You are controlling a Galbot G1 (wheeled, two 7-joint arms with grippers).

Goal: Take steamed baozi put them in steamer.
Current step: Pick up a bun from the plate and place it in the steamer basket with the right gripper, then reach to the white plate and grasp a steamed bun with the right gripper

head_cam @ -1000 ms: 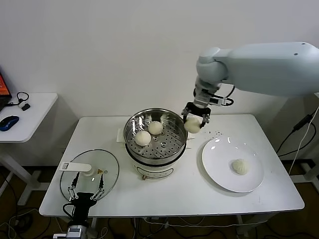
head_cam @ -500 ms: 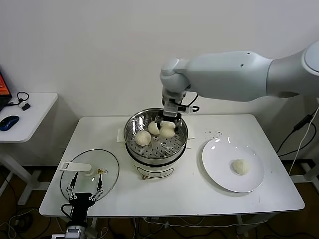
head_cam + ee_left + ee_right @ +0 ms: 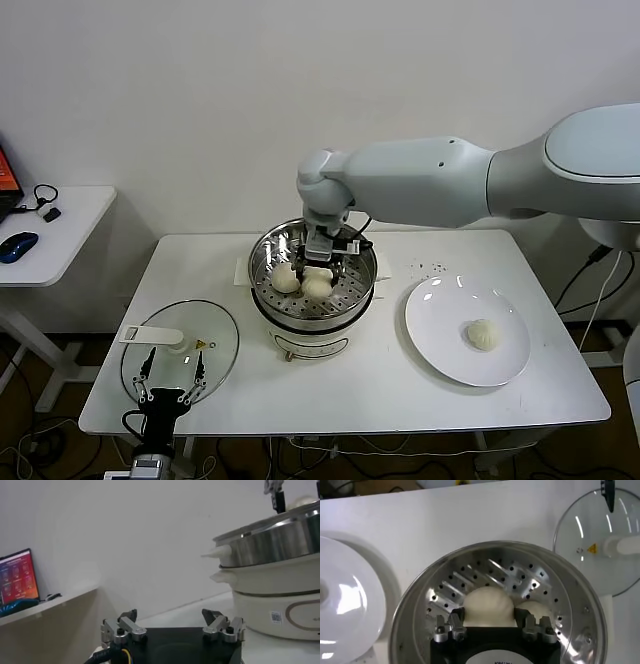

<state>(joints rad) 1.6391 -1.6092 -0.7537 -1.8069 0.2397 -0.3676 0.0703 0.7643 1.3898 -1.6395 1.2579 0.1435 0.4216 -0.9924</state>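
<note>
Steamer (image 3: 313,300) at frame centre on the tabletop (image 3: 380,385), baozi (image 3: 286,279) inside on its tray; right claw (image 3: 319,272) above them; plate (image 3: 440,335) right of centre, one bun (image 3: 483,334) on it; glass lid (image 3: 180,350) lower left, left claw (image 3: 173,385) beside it

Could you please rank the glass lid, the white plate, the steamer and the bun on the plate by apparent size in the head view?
1. steamer
2. white plate and glass lid, about alike
3. bun

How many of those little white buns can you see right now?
3 clearly: one on the white plate at, one in the steamer at, and one at held by the right hand over the tray. Another may be hidden behind that hand.
</note>
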